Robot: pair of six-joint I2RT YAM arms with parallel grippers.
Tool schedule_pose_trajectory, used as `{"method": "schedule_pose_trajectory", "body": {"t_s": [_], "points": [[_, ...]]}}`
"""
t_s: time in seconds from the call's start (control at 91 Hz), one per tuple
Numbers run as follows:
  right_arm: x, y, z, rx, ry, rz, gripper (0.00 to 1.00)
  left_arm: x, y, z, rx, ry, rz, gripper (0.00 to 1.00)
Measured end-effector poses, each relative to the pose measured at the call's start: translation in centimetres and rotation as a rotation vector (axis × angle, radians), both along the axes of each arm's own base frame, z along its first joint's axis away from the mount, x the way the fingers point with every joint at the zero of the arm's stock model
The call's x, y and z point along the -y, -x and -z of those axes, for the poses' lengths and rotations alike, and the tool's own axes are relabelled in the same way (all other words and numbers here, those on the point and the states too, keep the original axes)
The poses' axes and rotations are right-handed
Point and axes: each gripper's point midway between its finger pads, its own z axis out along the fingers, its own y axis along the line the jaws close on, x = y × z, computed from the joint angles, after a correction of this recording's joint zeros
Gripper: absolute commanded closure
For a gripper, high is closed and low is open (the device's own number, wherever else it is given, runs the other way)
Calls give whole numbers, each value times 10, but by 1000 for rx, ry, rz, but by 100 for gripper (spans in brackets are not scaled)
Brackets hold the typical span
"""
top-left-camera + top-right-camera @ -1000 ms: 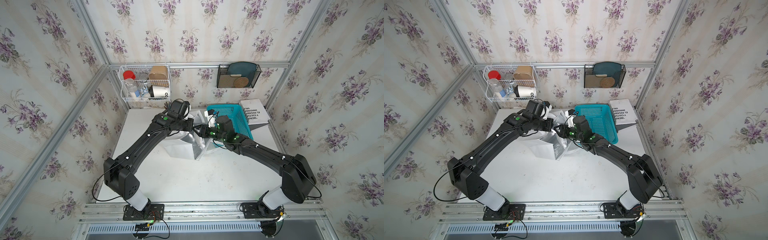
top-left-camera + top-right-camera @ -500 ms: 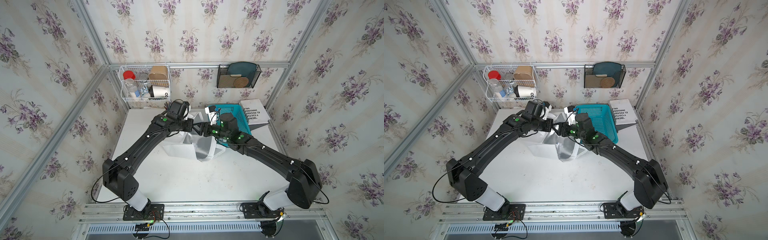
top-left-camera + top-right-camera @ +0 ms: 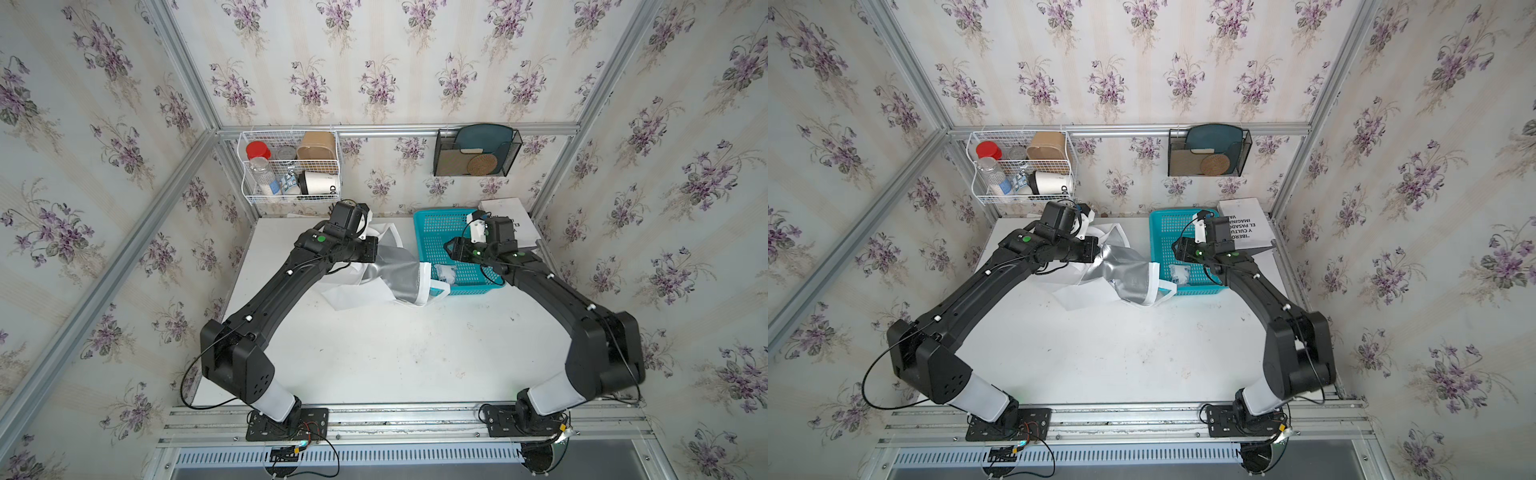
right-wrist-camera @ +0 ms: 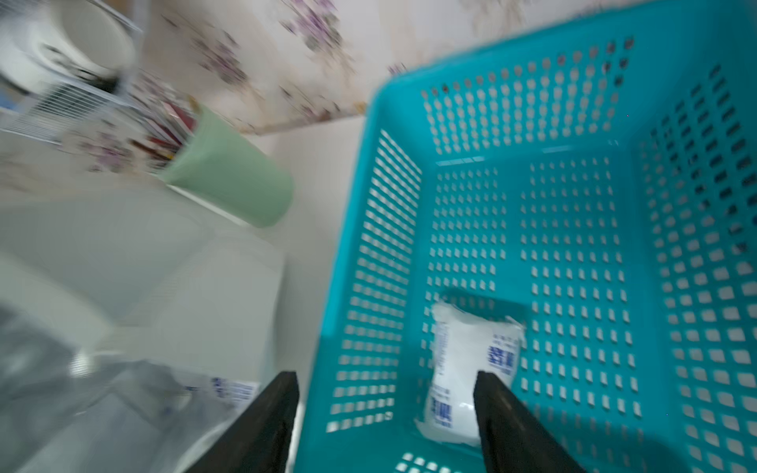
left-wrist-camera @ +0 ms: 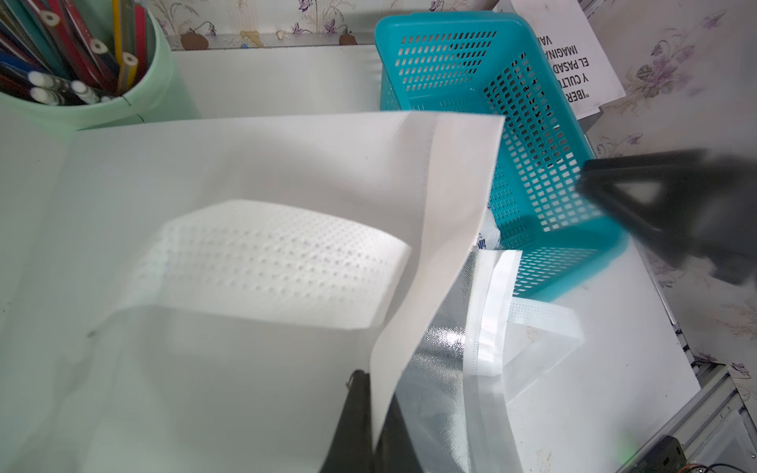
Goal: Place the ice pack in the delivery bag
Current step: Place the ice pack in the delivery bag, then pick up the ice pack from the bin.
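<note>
So the right gripper has just pulled away from the bag mouth and swung over the blue basket. Its jaws are spread wide and empty, right above the ice pack, which is lying in the basket corner nearest the bag. The left gripper is still pinched shut on the rim of the delivery bag, holding its foil mouth open toward the basket, so I'd say the bag-opening is done and the actual pick comes next.

Our flowery little booth

We see purple-flower wallpaper on every wall, aluminium framing in the corners, a white table, plus a wire shelf and black mesh holder hung at the back.
</note>
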Motion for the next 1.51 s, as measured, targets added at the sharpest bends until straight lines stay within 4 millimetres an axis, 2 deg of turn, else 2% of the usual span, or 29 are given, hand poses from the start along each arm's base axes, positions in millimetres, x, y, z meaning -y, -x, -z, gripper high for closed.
{"method": "schedule_pose_trajectory", "body": {"t_s": [0.077,0.165,0.44,0.692,0.945,1.121,1.22,1.363,1.45,1.505], "points": [[5,7,36,-144,50,10,15,1,1,0,-3,5,5,100],[8,15,57,-232,102,32,8,2,2,1,-4,10,10,100],[6,3,112,-383,236,77,8,1,4,2,-4,14,11,100],[6,-6,142,-431,313,80,18,1,4,2,2,19,10,100],[8,-11,146,-417,350,74,40,1,4,2,0,23,10,100],[9,-11,141,-384,337,69,49,1,4,1,-1,27,9,100],[12,-11,123,-341,319,79,53,1,4,1,0,28,9,100],[25,-20,62,-175,284,130,54,1,4,1,-1,30,10,100],[33,-21,11,-40,247,161,55,1,4,1,-1,30,10,100],[31,-17,-25,60,191,154,55,2,4,1,-1,31,10,100]]}}
